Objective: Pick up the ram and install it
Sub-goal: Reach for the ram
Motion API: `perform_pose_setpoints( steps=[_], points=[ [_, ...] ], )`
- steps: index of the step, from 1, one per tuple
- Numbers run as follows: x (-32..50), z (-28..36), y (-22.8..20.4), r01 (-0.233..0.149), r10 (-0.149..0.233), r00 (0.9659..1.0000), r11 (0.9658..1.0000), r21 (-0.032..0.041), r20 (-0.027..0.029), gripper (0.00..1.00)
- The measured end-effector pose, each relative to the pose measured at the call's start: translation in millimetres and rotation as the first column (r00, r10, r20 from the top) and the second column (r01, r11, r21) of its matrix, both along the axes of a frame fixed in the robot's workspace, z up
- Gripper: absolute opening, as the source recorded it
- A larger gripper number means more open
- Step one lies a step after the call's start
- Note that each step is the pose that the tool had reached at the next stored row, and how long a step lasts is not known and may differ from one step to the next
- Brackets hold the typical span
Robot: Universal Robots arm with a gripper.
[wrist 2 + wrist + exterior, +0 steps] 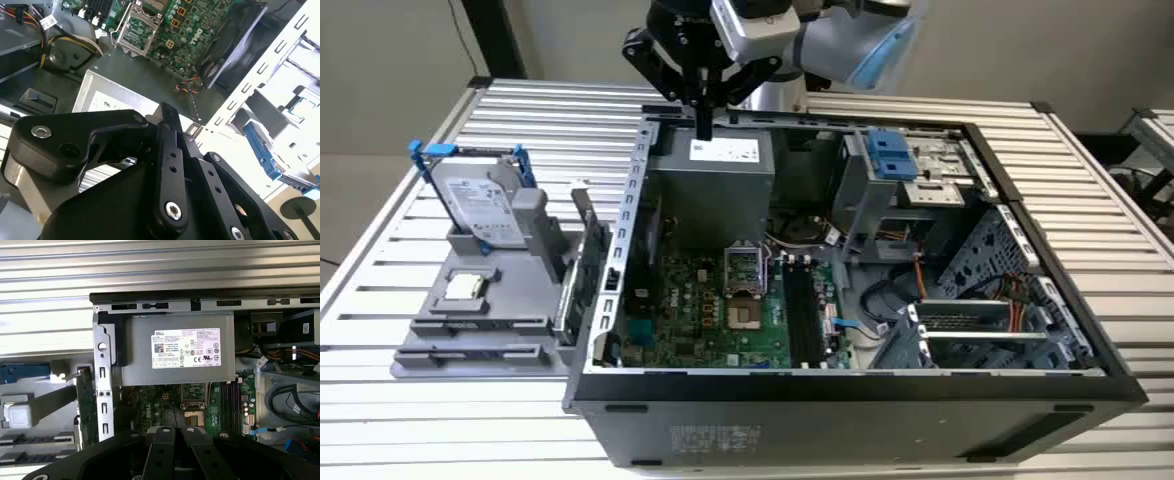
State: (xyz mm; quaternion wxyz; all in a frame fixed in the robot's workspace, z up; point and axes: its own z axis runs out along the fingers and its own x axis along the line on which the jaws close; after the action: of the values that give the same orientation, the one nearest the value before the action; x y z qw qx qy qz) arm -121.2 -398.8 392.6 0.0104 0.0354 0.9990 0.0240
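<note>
Toward the near edge of the counter (440,430), in the front groove of the grey tray (403,365), a long narrow strip looks to be the ram (478,325), though I cannot be sure. Farther back, the gripper (704,133) hangs over the power supply (707,180), fingers pressed together on nothing, well apart from the ram. Crossing low could clip the case wall (638,185) or the upright green card (592,262)

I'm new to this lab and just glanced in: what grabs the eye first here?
The open computer case sits in the middle of the exterior view, its green motherboard bare inside. The black gripper hangs above the grey power supply at the case's far end. On the exterior view's left, a grey tray holds a hard drive.
</note>
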Motion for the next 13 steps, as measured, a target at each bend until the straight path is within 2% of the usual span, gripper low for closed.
perform_pose_setpoints(
  steps=[13],
  points=[
    [0.0, 0.0, 0.0, 0.0, 0.0, 1.0, 1.0, 0.0, 0.0, 0.0]
  ],
)
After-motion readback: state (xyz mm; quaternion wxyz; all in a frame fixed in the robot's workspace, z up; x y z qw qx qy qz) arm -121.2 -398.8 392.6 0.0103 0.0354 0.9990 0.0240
